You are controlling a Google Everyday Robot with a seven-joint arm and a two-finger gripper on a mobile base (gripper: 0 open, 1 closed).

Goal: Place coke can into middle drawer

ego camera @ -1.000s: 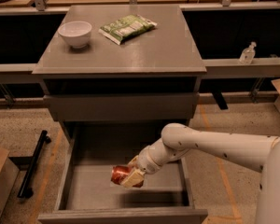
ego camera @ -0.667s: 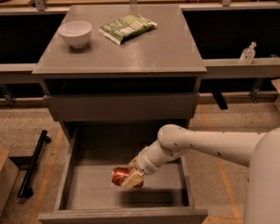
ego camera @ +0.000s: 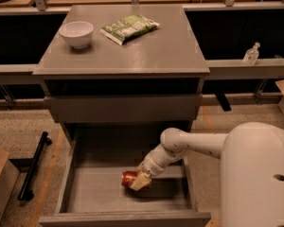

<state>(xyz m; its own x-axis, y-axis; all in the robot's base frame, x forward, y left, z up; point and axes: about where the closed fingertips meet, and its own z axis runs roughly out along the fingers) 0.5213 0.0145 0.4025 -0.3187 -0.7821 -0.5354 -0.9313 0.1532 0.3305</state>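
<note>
Camera view: looking down on a grey cabinet, with the work taking place at 6 o'clock of the frame.
Middle drawer: the wide matte grey tray-shaped middle drawer (ego camera: 97,195) is standing pulled out, with its smooth floor showing.
Coke can: the small red metal coke can (ego camera: 128,178) is lying on its side inside that drawer, near the middle of the floor. Whether it is resting on the floor or hanging just above it cannot be told.
Gripper: the pale two-finger gripper (ego camera: 141,180) is reaching in from 2 o'clock and is opening at the can's 3 o'clock end.
Upper drawer: the flat grey drawer front (ego camera: 123,109) at 12 o'clock of the tray is sitting closed.
Cabinet top: the white round bowl (ego camera: 76,33) and the green snack bag (ego camera: 129,29) are sitting at 11 and 12 o'clock, well apart from the can.
Progress: the carry into the drawer is looking complete. Letting go is under way, and lifting the arm clear is judged to be outstanding.
</note>
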